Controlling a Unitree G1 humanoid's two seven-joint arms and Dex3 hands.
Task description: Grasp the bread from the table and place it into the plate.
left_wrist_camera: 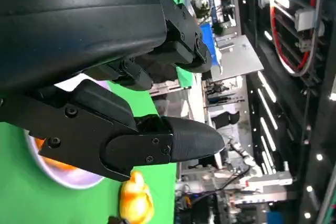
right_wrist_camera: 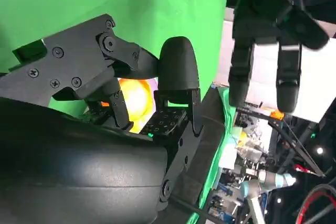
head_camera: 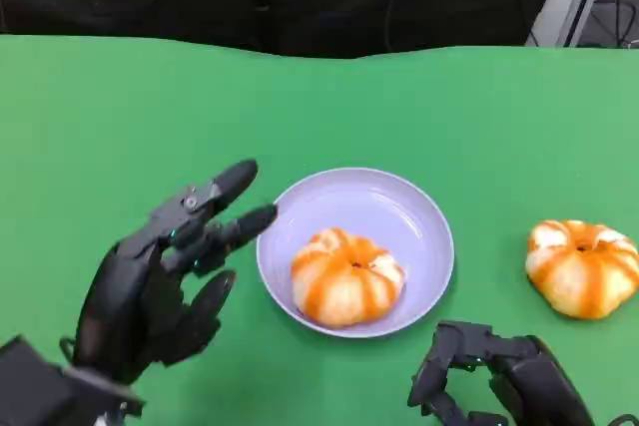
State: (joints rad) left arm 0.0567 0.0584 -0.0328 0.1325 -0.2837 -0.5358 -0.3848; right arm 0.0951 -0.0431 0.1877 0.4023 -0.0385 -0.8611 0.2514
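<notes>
One bread (head_camera: 346, 277) sits in plate (head_camera: 401, 209), frame centre; another bread (head_camera: 582, 267) lies on tabletop (head_camera: 120, 117), right. Left robot hand (head_camera: 165, 271) spread, empty; right robot hand (head_camera: 499, 376) curled, empty. Next: draw left hand back.

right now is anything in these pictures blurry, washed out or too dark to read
Head view: evenly lit and sharp on the plate and both breads; only soft shadows. Left wrist view: the left hand is a dark close mass, the background lights glare. Right wrist view: the bread glows overexposed behind the right hand's fingers.
</notes>
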